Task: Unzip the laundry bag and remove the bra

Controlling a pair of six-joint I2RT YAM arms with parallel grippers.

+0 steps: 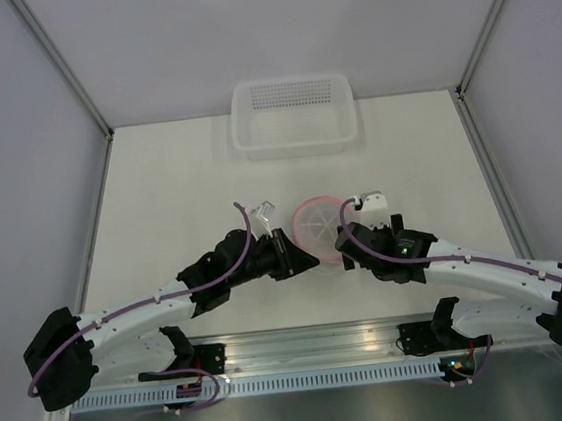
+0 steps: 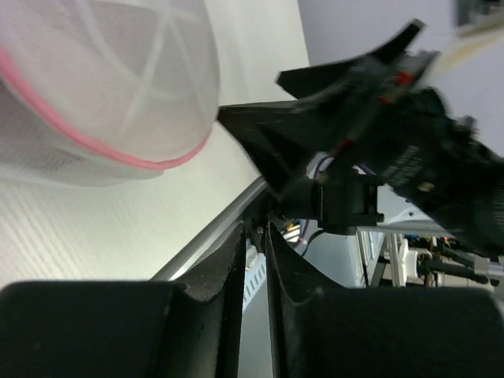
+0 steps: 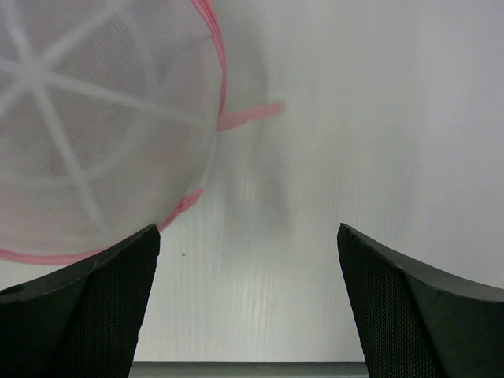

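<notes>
The laundry bag (image 1: 317, 221) is a round white mesh dome with pink trim, lying on the table between my two grippers. My left gripper (image 1: 303, 259) sits at its near-left edge. In the left wrist view, this gripper (image 2: 253, 228) is shut with only a thin slit and nothing held, and the bag (image 2: 102, 71) lies up and to the left. My right gripper (image 1: 346, 248) is at the bag's near-right edge. In the right wrist view, this gripper (image 3: 248, 232) is wide open and empty. The bag (image 3: 94, 118) is at upper left there, with a pink tab (image 3: 250, 115) and a zipper pull (image 3: 187, 202). No bra is visible.
A clear rectangular plastic basket (image 1: 293, 117) stands at the back of the table against the far wall. Grey walls enclose the table on the left, right and back. The right arm (image 2: 409, 150) shows close by in the left wrist view.
</notes>
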